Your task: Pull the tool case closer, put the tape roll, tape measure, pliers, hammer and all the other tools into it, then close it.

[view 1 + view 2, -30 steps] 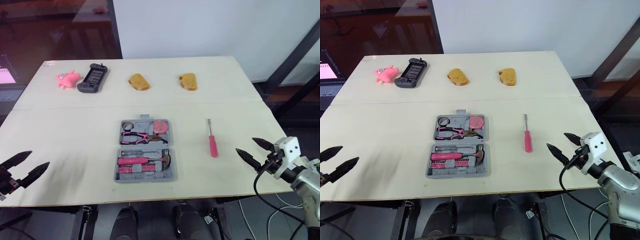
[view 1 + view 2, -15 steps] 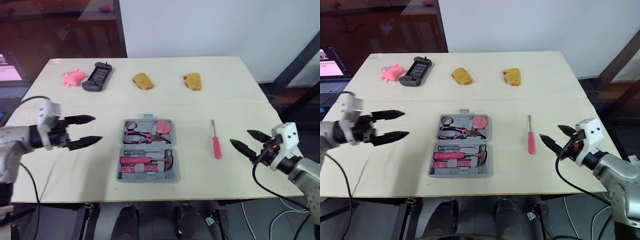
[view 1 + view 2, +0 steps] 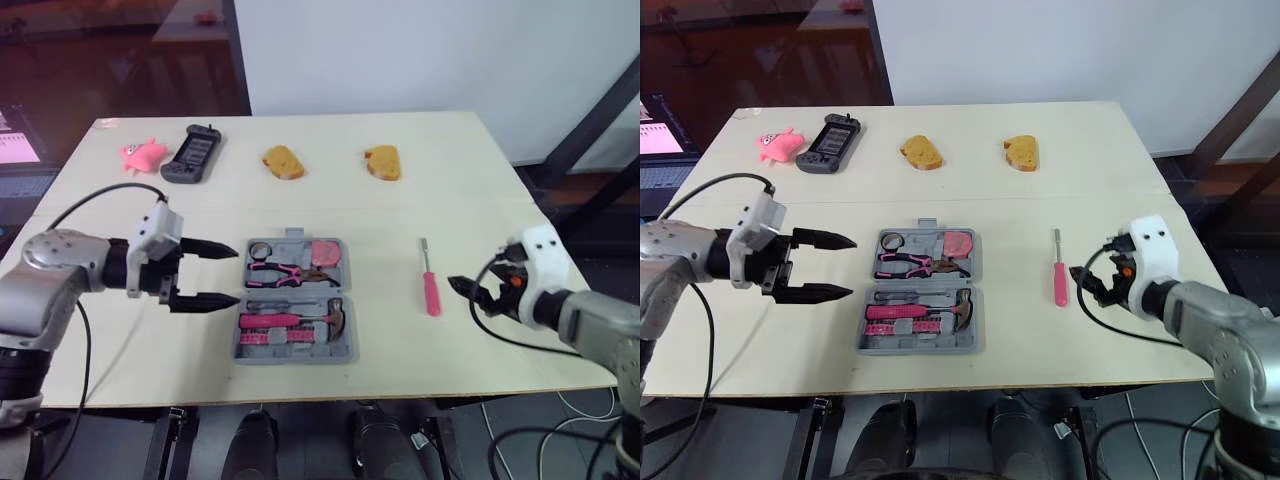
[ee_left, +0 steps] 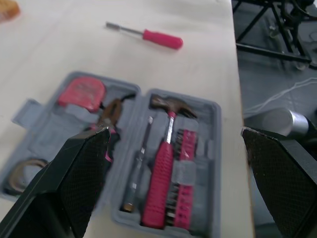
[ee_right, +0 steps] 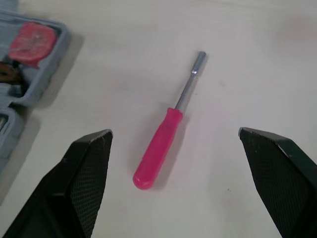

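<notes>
Both arms have swung inward over the last half second. The left gripper (image 3: 238,275), earlier well out at 9 o'clock of the case (image 3: 295,345), now hovers just beside its left edge. The right gripper (image 3: 462,288) has drawn in on the screwdriver (image 3: 428,280) from 3 o'clock. Case and screwdriver lie where they lay.

The case sits open and flat near the middle of the table (image 3: 120,340), toward the near edge. Its 12 o'clock half holds the tape roll (image 3: 260,249), pliers (image 3: 280,272) and tape measure (image 3: 323,251). Its 6 o'clock half holds the hammer (image 3: 305,320) and a row of pink bits (image 3: 268,338).

The left jaws are spread wide, their tips pointing at the case, and hold nothing. The screwdriver lies on the table at 3 o'clock of the case, apart from it, shaft toward 12 and pink handle toward 6. The right jaws are also spread wide and empty, framing the screwdriver in the wrist view without touching it.

Farther off, two pieces of bread (image 3: 282,162) (image 3: 382,161) lie at 12 and 1 o'clock. A handheld (image 3: 193,153) and a pink toy (image 3: 140,155) lie at 11. A screen (image 3: 655,135) beyond the table's left edge carries text too small to read.
</notes>
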Controlling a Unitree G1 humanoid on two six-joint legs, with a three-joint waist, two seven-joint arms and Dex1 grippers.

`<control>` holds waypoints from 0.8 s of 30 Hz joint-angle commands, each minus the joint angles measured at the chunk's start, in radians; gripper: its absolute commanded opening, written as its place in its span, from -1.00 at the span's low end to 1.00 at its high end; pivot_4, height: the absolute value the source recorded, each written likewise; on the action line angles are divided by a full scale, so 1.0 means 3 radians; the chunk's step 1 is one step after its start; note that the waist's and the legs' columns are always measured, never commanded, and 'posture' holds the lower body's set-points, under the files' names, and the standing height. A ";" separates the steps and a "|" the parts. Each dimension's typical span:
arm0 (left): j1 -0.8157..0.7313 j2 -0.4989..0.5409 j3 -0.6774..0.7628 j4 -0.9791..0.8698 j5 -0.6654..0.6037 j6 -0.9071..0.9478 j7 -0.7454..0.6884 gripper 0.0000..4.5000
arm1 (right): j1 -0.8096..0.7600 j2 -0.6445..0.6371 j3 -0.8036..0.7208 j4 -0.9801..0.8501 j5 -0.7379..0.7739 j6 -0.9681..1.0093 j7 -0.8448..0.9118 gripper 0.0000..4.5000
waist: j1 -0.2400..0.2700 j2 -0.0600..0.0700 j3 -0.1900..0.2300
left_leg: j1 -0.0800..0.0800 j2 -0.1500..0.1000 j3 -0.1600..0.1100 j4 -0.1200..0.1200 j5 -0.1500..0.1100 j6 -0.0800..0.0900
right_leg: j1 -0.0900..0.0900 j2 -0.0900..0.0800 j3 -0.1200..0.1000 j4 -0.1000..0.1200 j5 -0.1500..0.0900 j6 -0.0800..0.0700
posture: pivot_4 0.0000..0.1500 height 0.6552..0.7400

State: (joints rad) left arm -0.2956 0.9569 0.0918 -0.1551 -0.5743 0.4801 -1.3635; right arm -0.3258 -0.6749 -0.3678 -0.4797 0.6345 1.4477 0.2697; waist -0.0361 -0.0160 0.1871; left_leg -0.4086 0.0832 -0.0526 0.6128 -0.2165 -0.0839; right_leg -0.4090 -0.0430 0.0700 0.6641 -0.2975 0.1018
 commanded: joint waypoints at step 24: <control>0.1140 -0.0108 0.0911 -0.1340 -0.0392 0.0307 0.1031 1.00 | -0.1189 0.0597 0.1097 0.2449 -0.1010 -0.0626 -0.0044 0.30 | -0.0033 0.0003 0.0005 | -0.0002 -0.0001 0.0001 0.0000 0.0000 0.0001 | -0.0003 0.0001 0.0000 -0.0001 0.0005 0.0013 | 1.00 1.00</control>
State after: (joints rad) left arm 0.0435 0.9168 0.3353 -0.5267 -0.6861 0.5844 -1.0594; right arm -0.6675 -0.5024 -0.0425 0.2530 0.3331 1.2633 0.2406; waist -0.0461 -0.0152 0.1885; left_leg -0.4093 0.0830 -0.0524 0.6126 -0.2167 -0.0835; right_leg -0.4100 -0.0428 0.0701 0.6639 -0.2959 0.1056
